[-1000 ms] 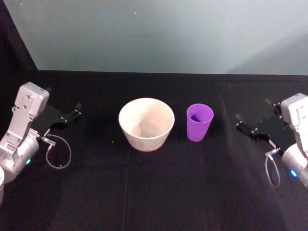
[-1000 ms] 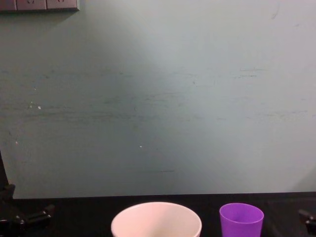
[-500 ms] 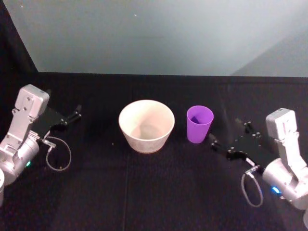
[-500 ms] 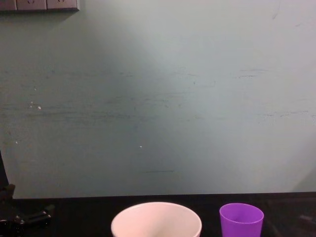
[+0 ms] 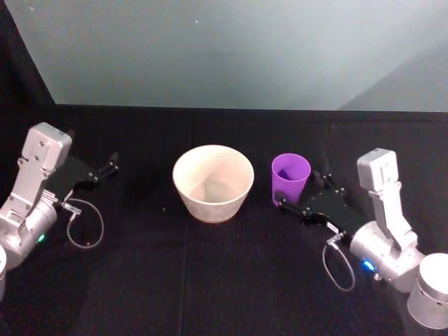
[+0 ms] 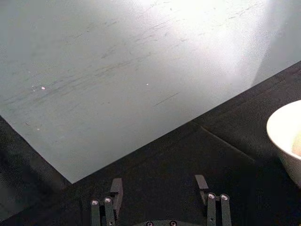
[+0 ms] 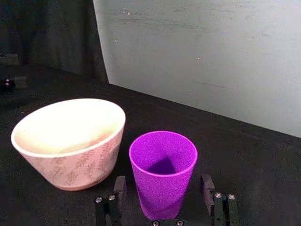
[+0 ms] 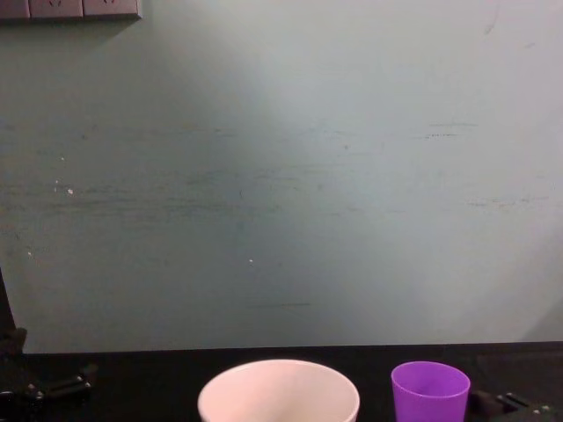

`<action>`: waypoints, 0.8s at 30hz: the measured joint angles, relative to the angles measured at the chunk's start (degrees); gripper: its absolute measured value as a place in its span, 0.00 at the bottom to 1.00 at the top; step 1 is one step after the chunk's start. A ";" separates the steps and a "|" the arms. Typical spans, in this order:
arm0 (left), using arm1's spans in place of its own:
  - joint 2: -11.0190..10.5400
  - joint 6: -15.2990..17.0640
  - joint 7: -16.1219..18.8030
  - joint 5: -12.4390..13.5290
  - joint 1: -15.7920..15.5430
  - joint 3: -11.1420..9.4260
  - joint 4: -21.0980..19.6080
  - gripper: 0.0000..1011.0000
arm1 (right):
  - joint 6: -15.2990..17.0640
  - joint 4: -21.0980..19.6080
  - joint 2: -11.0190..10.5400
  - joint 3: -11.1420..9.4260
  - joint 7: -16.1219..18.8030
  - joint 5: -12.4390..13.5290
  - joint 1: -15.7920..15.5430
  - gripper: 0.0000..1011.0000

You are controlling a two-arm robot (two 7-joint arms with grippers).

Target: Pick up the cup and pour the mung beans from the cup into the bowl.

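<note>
— How is the right gripper (image 5: pixel 300 191) held?
— It is spread wide, and nothing is grasped. In the right wrist view its fingers (image 7: pixel 119 185) are seen on either side of the lower half of the cup (image 7: pixel 162 165), with a gap left on each side.
— How is the cup set?
— It is stood upright on the black table (image 5: pixel 210 280), mouth upward. In the head view the arm is brought in from 4 o'clock of it.
— Where is the bowl (image 5: pixel 212 201) placed?
— At 9 o'clock of the cup, near but apart, and also upright. A faint leaf pattern is seen on its outer wall.
— And the left gripper (image 5: pixel 107 168)?
— It is parked at 9 o'clock of the bowl, well apart. Its fingers are likewise spread, and nothing is held between them.
</note>
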State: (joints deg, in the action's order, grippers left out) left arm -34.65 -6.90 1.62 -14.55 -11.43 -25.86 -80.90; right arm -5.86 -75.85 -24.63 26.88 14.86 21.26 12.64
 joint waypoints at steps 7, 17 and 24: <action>0.00 0.00 0.00 0.00 0.00 0.00 0.00 0.99 | 0.13 2.87 2.55 -0.36 1.14 0.08 1.72 0.99; 0.00 0.00 0.00 0.00 0.00 0.00 0.00 0.99 | -0.31 5.97 5.29 -0.98 1.41 -1.26 3.66 0.99; 0.00 0.00 0.00 0.00 0.00 0.00 0.00 0.99 | -0.71 7.41 6.53 -1.73 1.49 -2.04 4.36 0.99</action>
State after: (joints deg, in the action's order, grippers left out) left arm -34.64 -6.91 1.62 -14.55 -11.43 -25.86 -80.90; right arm -6.56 -68.44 -18.10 25.16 16.35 19.22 17.00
